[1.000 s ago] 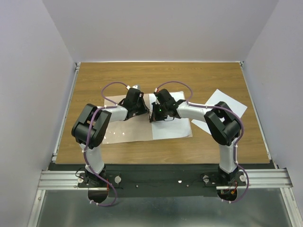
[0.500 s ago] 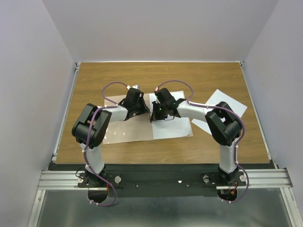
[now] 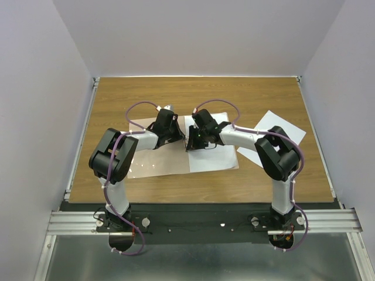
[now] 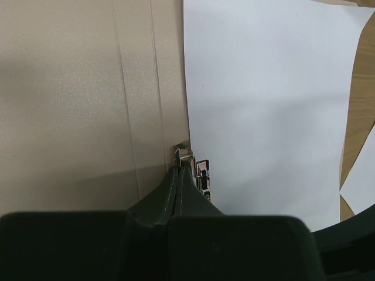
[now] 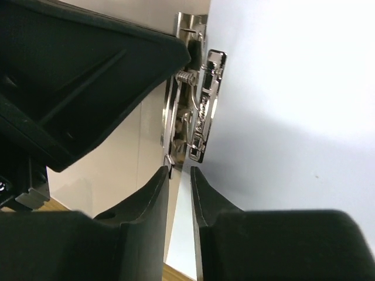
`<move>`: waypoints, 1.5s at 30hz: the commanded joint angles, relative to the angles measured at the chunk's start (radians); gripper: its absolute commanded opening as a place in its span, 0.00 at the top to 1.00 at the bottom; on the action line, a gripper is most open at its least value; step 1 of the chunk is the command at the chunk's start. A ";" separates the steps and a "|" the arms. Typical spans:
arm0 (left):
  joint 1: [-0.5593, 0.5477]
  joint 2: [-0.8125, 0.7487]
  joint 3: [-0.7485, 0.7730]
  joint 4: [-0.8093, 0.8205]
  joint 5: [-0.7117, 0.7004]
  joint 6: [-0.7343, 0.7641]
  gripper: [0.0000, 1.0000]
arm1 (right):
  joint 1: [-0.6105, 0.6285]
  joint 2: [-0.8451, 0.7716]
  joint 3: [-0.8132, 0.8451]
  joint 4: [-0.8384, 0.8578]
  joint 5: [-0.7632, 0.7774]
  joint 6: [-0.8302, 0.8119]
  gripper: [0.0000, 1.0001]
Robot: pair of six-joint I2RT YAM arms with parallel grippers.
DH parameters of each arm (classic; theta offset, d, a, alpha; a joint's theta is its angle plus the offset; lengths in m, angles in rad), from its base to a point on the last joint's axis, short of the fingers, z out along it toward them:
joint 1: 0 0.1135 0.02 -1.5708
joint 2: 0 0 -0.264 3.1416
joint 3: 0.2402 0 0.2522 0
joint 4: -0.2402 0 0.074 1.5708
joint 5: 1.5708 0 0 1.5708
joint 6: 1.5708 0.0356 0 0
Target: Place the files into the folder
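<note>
The folder [image 3: 157, 165] lies open on the table, its pinkish-tan leaf [image 4: 88, 105] on the left. One file, a white sheet [image 3: 214, 158], rests on its right half [image 4: 263, 99]. A metal spring clip [image 5: 198, 117] runs along the spine [image 4: 200, 168]. My left gripper [image 4: 180, 171] is shut, its tips touching the far end of that clip. From the other side, my right gripper [image 5: 179, 174] points at the clip with its jaws a narrow gap apart and nothing between them. The second file [image 3: 282, 132] lies loose on the wood, to the right of the folder.
Both wrists meet over the folder's spine [image 3: 186, 139], almost touching; the left gripper's black body [image 5: 88, 76] fills the right wrist view's upper left. Bare wood table [image 3: 193, 93] runs behind the folder, and grey walls enclose three sides.
My right gripper's jaws have parted from shut to a narrow gap at the clip. The left gripper and both sheets have not moved.
</note>
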 commanded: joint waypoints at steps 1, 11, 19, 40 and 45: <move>0.006 0.038 -0.044 -0.148 -0.063 0.033 1.00 | -0.003 -0.054 -0.009 -0.148 0.076 -0.014 0.68; 0.002 -0.067 -0.043 -0.137 -0.031 0.022 0.70 | -0.005 -0.214 -0.029 -0.151 0.137 0.015 0.30; -0.007 -0.178 -0.020 -0.161 -0.017 0.022 0.36 | -0.011 -0.329 -0.095 -0.190 0.260 0.016 0.25; 0.056 -0.871 -0.365 -0.439 -0.444 -0.128 0.06 | 0.121 0.137 0.328 -0.207 0.413 -0.132 0.28; 0.065 -0.864 -0.380 -0.441 -0.437 -0.122 0.06 | 0.139 0.214 0.381 -0.253 0.476 -0.121 0.37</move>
